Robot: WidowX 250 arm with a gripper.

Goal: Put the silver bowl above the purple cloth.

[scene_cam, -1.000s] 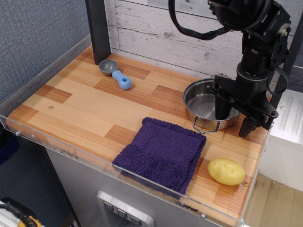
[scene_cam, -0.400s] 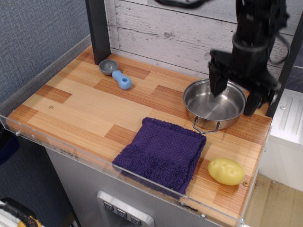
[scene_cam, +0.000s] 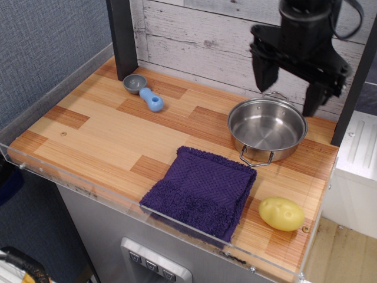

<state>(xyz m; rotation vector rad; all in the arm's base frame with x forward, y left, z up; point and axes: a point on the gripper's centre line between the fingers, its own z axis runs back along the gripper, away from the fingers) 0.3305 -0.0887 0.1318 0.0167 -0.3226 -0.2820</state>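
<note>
Near the table's back right corner, the gripper [scene_cam: 288, 88] hangs open and empty directly above the silver bowl [scene_cam: 267, 128], purple cloth [scene_cam: 201, 190] just in front.

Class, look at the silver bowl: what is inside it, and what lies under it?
The silver bowl holds nothing; its shiny bottom is bare. It stands on the wooden table, just beyond the purple cloth. The wood directly under it is not covered by the cloth.

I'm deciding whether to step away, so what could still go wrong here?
The silver bowl sits just behind the purple cloth, its near handle close to the cloth edge; a nudge could rumple it. The open end effector hangs over the bowl's far rim and could clip it. The potato lies near the table edge.
</note>
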